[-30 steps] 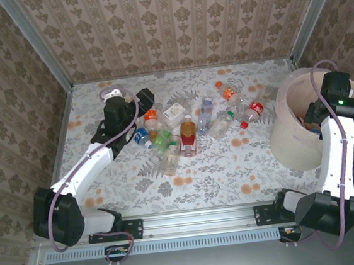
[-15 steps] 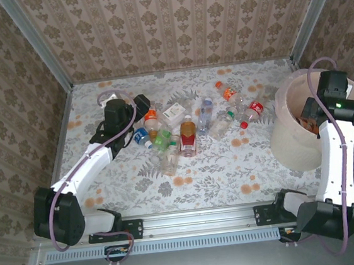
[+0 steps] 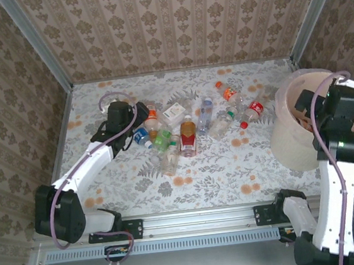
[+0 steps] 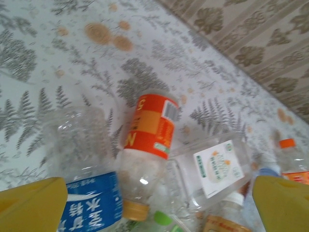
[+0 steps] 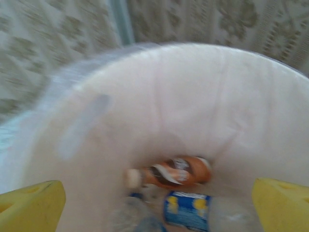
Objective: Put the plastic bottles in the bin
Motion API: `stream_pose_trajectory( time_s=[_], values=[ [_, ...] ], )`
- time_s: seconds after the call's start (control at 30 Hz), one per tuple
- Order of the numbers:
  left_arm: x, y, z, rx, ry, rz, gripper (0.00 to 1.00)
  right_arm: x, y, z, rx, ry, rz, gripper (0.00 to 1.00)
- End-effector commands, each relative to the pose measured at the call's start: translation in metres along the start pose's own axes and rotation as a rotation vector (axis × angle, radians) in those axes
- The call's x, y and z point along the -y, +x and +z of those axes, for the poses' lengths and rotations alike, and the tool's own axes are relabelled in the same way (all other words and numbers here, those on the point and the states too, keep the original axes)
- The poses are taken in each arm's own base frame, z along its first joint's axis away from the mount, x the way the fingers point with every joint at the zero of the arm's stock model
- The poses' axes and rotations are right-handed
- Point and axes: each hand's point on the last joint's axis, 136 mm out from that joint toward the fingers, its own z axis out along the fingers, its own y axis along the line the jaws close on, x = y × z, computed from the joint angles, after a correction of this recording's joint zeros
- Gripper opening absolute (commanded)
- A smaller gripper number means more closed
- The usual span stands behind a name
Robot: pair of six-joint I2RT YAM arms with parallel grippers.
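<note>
Several plastic bottles [image 3: 189,136] lie in a loose heap mid-table. My left gripper [image 3: 141,113] stands open at the heap's left end, with nothing between its jaws. Its wrist view looks down on an orange-labelled bottle [image 4: 152,128], a blue-labelled bottle [image 4: 91,203] and a clear plastic box with a white label [image 4: 217,166] between the yellow fingertips [image 4: 29,205]. The pale pink bin [image 3: 289,134] stands at the right. My right gripper [image 3: 305,107] hangs open over it, holding nothing. Inside the bin [image 5: 193,96] lie a brown bottle [image 5: 176,174] and a blue-and-yellow-labelled bottle [image 5: 186,210].
Patterned walls [image 3: 172,25] close the table on three sides, with metal posts [image 3: 34,43] at the back corners. More bottles [image 3: 253,107] lie just left of the bin. The flowered tabletop [image 3: 220,178] near the front is bare.
My left gripper has shifted lower onto the left end of the heap. The right arm has lifted and swung, with its gripper still above the bin.
</note>
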Motion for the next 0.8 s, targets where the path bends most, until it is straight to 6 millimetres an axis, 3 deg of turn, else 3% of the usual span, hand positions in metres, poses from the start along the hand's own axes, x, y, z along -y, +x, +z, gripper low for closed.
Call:
stream_pose_trajectory(
  time_s=[0.0, 0.17, 0.33, 0.57, 0.77],
  values=[
    [-0.017, -0.002, 0.000, -0.003, -0.094, -0.003, 1.00, -0.050, -0.012, -0.011, 0.054, -0.281, 0.065, 1.00],
    [-0.031, -0.003, 0.002, 0.002, -0.170, 0.020, 1.00, -0.115, 0.004, -0.037, 0.030, -0.627, 0.048, 1.00],
    [-0.039, -0.004, 0.005, 0.001, -0.198, 0.025, 1.00, -0.166, 0.022, -0.063, 0.007, -0.863, -0.027, 1.00],
    [-0.053, 0.008, 0.021, -0.134, -0.201, -0.028, 1.00, -0.209, 0.052, -0.062, -0.019, -0.950, -0.140, 1.00],
    [-0.063, 0.016, 0.035, -0.203, -0.233, -0.048, 1.00, -0.251, 0.091, -0.057, -0.058, -0.961, -0.311, 1.00]
  ],
)
